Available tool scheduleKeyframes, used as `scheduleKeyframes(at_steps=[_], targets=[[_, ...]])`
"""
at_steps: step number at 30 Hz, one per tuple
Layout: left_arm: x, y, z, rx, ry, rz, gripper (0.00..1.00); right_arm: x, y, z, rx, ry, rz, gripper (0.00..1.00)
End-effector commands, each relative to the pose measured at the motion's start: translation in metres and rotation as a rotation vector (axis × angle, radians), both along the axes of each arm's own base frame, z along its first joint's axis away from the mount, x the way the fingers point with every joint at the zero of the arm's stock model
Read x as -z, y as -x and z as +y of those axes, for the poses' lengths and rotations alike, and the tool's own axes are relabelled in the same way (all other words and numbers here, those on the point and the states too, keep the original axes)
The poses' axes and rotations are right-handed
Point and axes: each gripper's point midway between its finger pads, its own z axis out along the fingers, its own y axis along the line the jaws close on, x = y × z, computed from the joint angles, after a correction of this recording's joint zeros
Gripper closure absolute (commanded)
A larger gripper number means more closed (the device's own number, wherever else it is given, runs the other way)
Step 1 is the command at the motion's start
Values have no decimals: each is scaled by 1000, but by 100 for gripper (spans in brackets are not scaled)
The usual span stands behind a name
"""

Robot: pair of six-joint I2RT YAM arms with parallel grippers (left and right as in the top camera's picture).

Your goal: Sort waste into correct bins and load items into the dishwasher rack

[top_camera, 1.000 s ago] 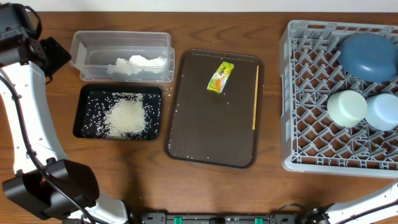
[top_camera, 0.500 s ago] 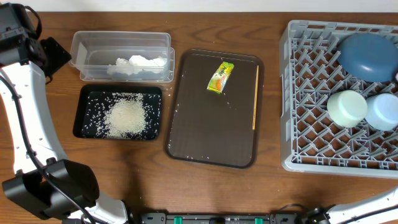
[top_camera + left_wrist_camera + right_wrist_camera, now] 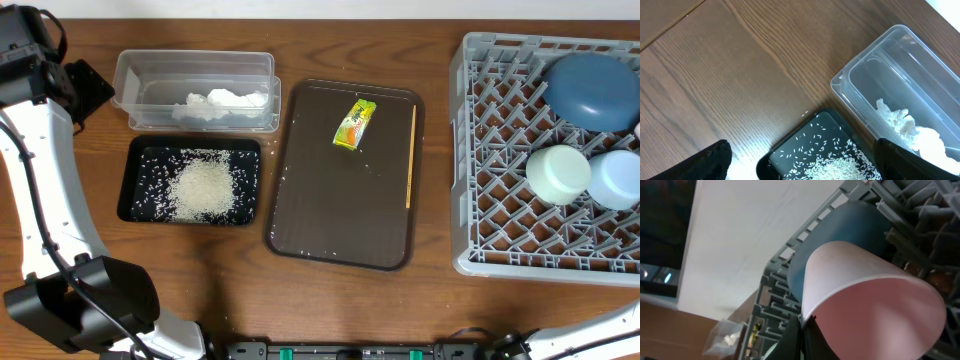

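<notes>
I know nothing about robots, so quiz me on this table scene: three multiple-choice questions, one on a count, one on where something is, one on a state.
1. How many bowls sit in the dishwasher rack? A one; B three; C four.
2. Where is the snack wrapper? A in the rack; B inside a bowl; C on the brown serving tray.
3. How is the left gripper? A open and empty; B shut on the wrapper; C shut on a bowl.
Answers: 1 B, a large blue bowl, a mint green bowl and a light blue bowl sit there; 2 C, it lies on the tray's dark surface; 3 A, its fingers stand wide apart with nothing between them.
</notes>
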Motion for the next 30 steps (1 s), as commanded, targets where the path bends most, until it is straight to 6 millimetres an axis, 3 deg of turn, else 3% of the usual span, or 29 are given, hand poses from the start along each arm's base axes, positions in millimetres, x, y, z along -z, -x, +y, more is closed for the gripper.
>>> scheduleKeyframes(at_steps=[1, 9, 15, 19, 30], targets=[[-3, 2, 3, -11, -10, -1, 8, -1, -5, 10, -30, 26, -24, 99], [-3, 2, 3, -12, -11, -1, 7, 13, -4, 15, -37, 44, -48, 99], [-3, 2, 3, -11, -10, -1, 7, -13, -2, 24, -117, 26, -218, 99], [-3, 2, 3, -11, -10, -1, 8, -16, -4, 21, -119, 34, -225, 99], [-3, 2, 3, -11, -10, -1, 8, 19, -8, 9, -23, 80, -66, 99]])
